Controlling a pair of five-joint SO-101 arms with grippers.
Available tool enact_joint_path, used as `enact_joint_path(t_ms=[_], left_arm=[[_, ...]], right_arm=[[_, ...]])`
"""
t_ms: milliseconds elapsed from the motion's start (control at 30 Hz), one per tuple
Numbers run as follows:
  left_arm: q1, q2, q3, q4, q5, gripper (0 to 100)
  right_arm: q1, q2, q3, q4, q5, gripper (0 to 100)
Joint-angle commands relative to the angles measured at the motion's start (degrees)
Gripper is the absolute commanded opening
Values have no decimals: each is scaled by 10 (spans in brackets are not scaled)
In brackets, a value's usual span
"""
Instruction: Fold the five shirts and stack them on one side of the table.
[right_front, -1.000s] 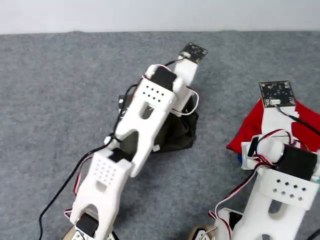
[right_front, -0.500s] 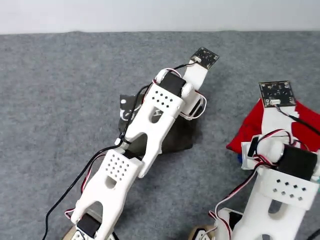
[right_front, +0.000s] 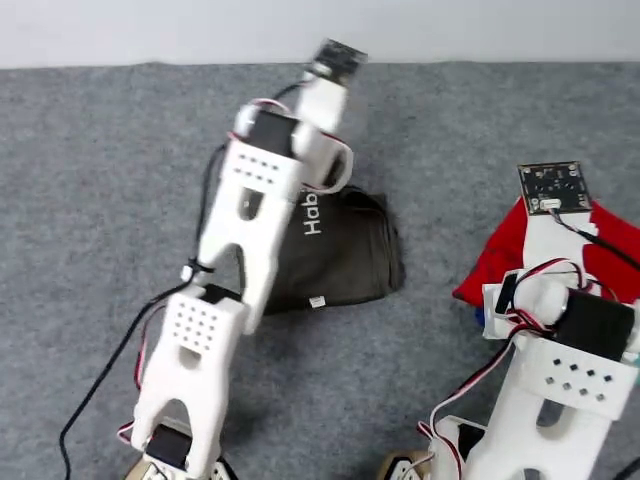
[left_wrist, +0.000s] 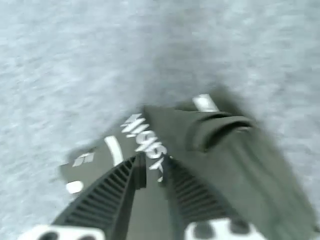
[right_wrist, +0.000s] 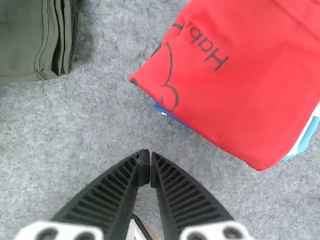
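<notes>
A dark olive shirt (right_front: 345, 255) lies folded on the grey table, white lettering up. My left arm (right_front: 250, 215) stretches along its left edge toward the far side. In the left wrist view my left gripper (left_wrist: 154, 167) hovers over that shirt (left_wrist: 225, 150), its fingers slightly open with nothing between them. A red shirt (right_front: 505, 250) tops a folded stack at the right, partly hidden by my right arm (right_front: 560, 350). My right gripper (right_wrist: 147, 156) is shut over bare table just in front of the red shirt (right_wrist: 240, 75). A blue shirt (right_wrist: 165, 111) peeks out beneath it.
The grey felt table (right_front: 100, 200) runs to a white wall at the back. The olive shirt's folded edge (right_wrist: 30, 40) lies a short way from the stack. Black cables trail from the left arm's base (right_front: 110, 390).
My left arm swung from the olive shirt's right side to its left and reached farther back, uncovering the shirt. The right arm and the red stack stayed still.
</notes>
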Motion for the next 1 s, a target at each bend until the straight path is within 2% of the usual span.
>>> enact_joint_path(t_ms=[0,133,367,600,800,867,967], left_arm=[[-44,-47,-14,16,-20,6],[-53,-47,18,16,-23,6],[24,-16,67,-17,-42,6],[75,60,66,-142,-40,6],[106,92,65,-206,-40,6],[106,92,59,-208,-40,6],[98,80,7,-150,-40,6]], right_arm=[[2,-17,-1,16,-2,9],[2,-16,1,10,-2,9],[2,-12,1,-12,-2,9],[4,-12,2,-7,-1,9],[3,-11,2,-10,-1,9],[2,-11,2,-12,-1,9],[2,-11,2,-12,-2,10]])
